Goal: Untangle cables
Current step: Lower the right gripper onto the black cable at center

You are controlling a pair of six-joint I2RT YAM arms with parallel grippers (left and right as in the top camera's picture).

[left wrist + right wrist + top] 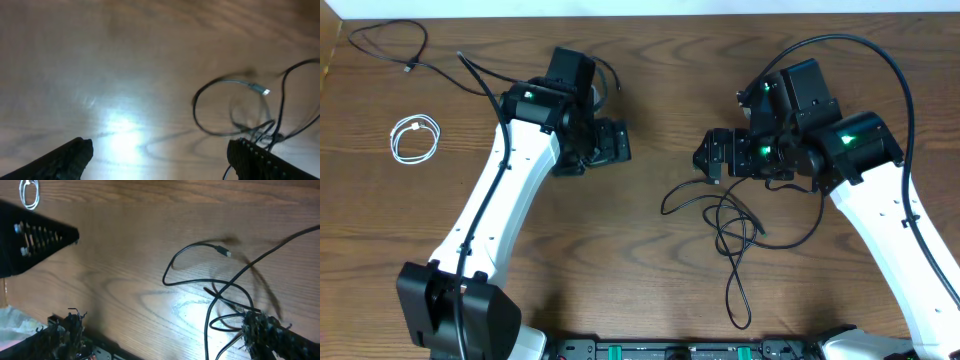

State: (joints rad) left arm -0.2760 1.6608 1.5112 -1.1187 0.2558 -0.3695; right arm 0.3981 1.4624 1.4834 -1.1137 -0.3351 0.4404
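Note:
A tangled black cable (725, 215) lies at mid-table, its loops trailing toward the front edge. My right gripper (710, 155) hovers at the tangle's upper end, open; in the right wrist view the strands (200, 282) run up against the right finger (270, 335), and nothing lies between the jaws of the gripper (165, 340). My left gripper (615, 143) stands open to the left of the tangle, and in its wrist view the gripper (160, 160) is empty, with a cable loop (227, 107) ahead on the right. A second black cable (390, 45) lies far left. A white coil (415, 138) sits below it.
The dark wooden table (640, 280) carries only these cords. The left edge of the table (328, 90) runs close to the white coil and the far black cable. Thick black arm cables (905, 90) arc over the right arm. The arm bases stand along the front edge.

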